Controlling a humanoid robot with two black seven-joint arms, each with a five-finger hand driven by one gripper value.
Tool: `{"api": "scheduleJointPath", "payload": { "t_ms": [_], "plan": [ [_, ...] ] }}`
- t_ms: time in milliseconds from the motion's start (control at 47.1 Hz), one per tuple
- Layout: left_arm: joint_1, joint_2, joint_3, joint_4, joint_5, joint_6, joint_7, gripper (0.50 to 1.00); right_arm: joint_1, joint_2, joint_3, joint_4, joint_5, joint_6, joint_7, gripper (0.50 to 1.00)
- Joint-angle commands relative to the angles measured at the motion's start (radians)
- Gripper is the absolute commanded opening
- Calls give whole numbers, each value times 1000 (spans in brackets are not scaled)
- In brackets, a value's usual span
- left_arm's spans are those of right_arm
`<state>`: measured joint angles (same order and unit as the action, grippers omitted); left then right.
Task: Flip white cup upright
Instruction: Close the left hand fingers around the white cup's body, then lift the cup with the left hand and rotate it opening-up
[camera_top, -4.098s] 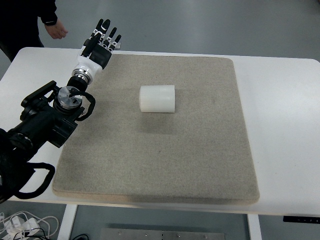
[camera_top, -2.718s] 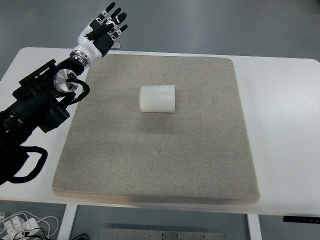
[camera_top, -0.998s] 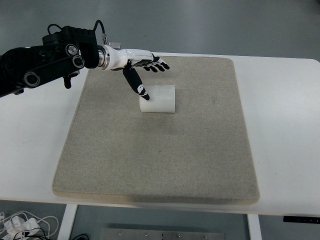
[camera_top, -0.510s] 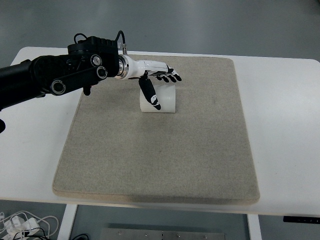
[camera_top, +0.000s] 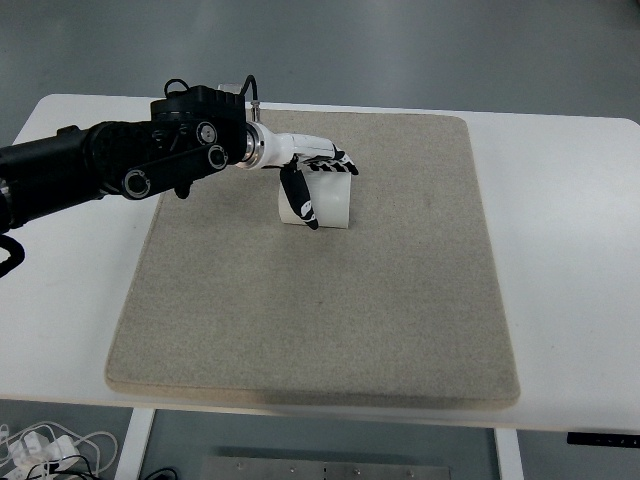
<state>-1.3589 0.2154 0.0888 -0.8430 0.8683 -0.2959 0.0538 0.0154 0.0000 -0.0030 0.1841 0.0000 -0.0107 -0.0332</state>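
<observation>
Since half a second ago, we see the left hand (camera_top: 312, 172) drawn closer onto the white cup (camera_top: 328, 200), fingers over its far side, thumb across its near face, clasping it. We note the ribbed cup lying on its side, far of centre on the mat (camera_top: 330, 320), with bare mat all around and the table (camera_top: 570, 260) beyond.

No legible text, labels, brands, numbers or signs found. Checked: the cup (camera_top: 328, 200), the mat (camera_top: 330, 300), the table (camera_top: 560, 250) and the left arm (camera_top: 120, 165). Surfaces are plain; any marking on the arm housing is too small to read.
</observation>
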Motion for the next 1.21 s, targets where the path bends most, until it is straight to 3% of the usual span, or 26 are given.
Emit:
{"api": "scheduleJointPath", "payload": {
  "t_ms": [0,467,552,616,764,1062,1189],
  "plan": [
    [1,-10,0,12,11,0,0,949,0,0,0,0,0,0,1,952],
    [1,-18,-3,48,64,0,-2,699,0,0,0,0,0,0,-1,952],
    [0,-18,-6,51,63,0,-3,594,0,0,0,0,0,0,-1,952],
    [-2,-10,-20,53,54,-2,-3,546,0,0,0,0,0,0,-1,952],
    [3,1,-87,103,-3,-12,-15,516,0,0,0,0,0,0,1,952],
    [33,19,-254,229,-255,-51,-40,514,0,0,0,0,0,0,1,952],
    [61,27,-287,236,-357,-55,-97,508,0,0,0,0,0,0,1,952]
  ]
}}
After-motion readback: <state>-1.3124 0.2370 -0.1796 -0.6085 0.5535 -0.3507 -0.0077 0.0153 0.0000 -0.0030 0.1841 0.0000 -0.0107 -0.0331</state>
